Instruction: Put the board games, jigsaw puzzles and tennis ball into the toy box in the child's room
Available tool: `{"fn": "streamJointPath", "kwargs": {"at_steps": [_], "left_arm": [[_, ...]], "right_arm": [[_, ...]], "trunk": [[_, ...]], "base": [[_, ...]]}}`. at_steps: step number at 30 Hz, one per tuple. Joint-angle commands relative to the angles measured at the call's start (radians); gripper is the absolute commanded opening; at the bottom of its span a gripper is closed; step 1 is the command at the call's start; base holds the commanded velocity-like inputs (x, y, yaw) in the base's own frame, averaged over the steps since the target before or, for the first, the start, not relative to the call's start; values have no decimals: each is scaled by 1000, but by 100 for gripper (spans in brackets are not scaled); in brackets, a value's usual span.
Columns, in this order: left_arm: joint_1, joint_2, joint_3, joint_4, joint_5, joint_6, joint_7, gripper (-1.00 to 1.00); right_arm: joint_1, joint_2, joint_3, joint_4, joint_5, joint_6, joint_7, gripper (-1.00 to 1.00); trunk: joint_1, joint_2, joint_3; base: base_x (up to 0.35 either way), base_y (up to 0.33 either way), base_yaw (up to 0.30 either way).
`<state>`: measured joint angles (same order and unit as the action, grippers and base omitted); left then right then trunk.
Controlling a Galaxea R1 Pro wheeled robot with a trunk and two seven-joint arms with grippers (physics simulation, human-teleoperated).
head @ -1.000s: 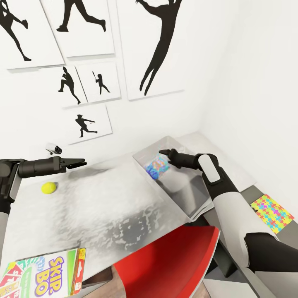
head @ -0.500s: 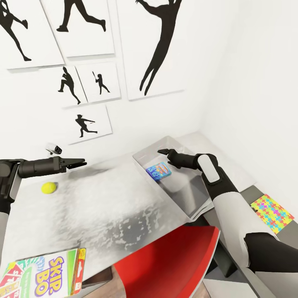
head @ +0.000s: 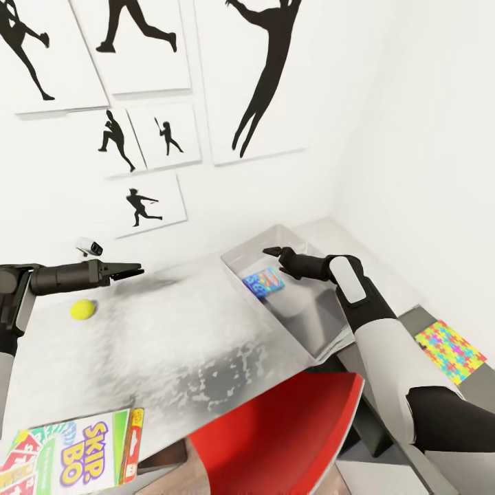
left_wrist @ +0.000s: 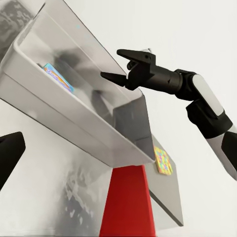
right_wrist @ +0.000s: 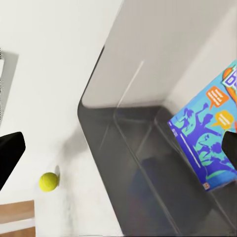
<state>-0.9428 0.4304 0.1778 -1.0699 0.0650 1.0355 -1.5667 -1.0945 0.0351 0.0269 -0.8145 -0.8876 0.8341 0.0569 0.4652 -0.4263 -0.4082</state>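
Taking the toy box (head: pixel 323 340) as the marker, the Skip-Bo game (head: pixel 75 457) lies farthest to its left, at the near corner of the table (head: pixel 179 344), partly hanging past the edge, with what looks like a second printed box tucked under it, though the frame cuts that off and I can't be sure. Further back and still well left of the toy box, the tennis ball (head: pixel 82 309) sits on the pale tabletop. The left gripper (head: pixel 129 271) hangs above the table just beyond the ball, pointing toward the toy box; its fingers are spread wide apart with nothing between them, though from the head view the gap is hard to judge. A small white camera-like gadget (head: pixel 89 245) sits by the wall behind that arm.

The toy box stands on the right part of the table, near the room's corner. Inside it, toward its far end, the small blue board game (head: pixel 263 280) rests flat on the bottom, also clear in the right wrist view (right_wrist: pixel 207 143). The right gripper (head: pixel 273 252) hovers over that far end, just above the blue game without touching it; the left wrist view (left_wrist: pixel 123 66) shows its jaws spread wide and empty.

In front of the toy box, a red chair back (head: pixel 275 440) rises against the table edge. To the right of the toy box, on the lower dark section, one jigsaw puzzle (head: pixel 450 350) lies flat, well apart from the box.
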Motion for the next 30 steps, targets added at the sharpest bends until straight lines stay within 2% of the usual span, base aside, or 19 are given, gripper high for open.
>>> {"fn": "streamJointPath", "kwargs": {"at_steps": [1,15,30], "left_arm": [[-1,0,-1,-2,-1,11,-4,100],[-1,1,0,-9,-1,11,-4,100],[-1,0,0,-10,-1,11,-4,100]], "right_arm": [[-1,0,-1,-1,7,3,6,100],[5,-2,3,-51,7,3,6,100],[7,-10,2,-121,6,7,5,100]], "trunk": [[0,-2,-2],[0,-2,-2],[0,-2,-2]], "base": [[-208,0,0],[-281,0,0],[-31,0,0]]}}
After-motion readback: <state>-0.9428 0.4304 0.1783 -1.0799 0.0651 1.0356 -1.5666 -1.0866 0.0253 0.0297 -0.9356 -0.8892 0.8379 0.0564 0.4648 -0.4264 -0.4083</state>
